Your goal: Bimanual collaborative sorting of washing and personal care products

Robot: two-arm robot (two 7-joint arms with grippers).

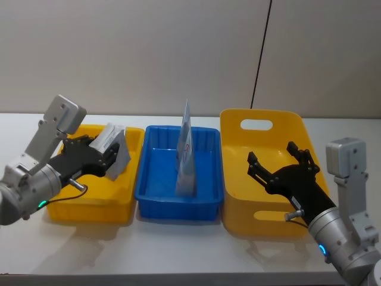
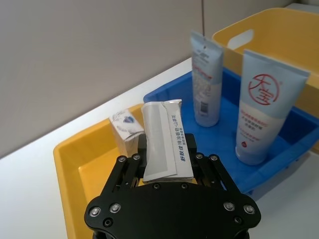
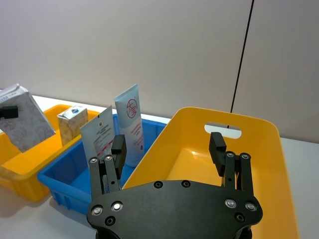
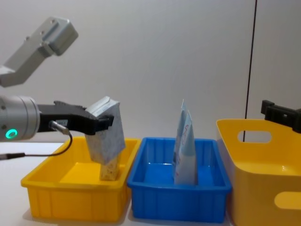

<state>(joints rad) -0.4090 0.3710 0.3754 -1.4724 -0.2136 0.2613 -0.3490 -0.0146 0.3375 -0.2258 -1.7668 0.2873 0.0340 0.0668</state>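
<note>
My left gripper [image 1: 110, 156] is shut on a pale patterned carton [image 1: 116, 145], holding it tilted above the left yellow bin [image 1: 89, 210]. In the left wrist view the carton [image 2: 162, 142] sits between the jaws of the left gripper [image 2: 167, 155]. A second small carton [image 2: 125, 128] stands inside that bin. Two pale blue-white squeeze tubes stand upright in the blue bin [image 1: 178, 207]; one shows a red circular logo [image 2: 262, 89]. My right gripper [image 1: 277, 158] is open with nothing in it, over the large right yellow bin [image 1: 235, 170].
The three bins stand side by side on a white table [image 1: 178, 250], close to a plain wall. A dark seam [image 1: 262, 53] runs down the wall behind the right bin. The large yellow bin has a handle slot [image 1: 256, 125].
</note>
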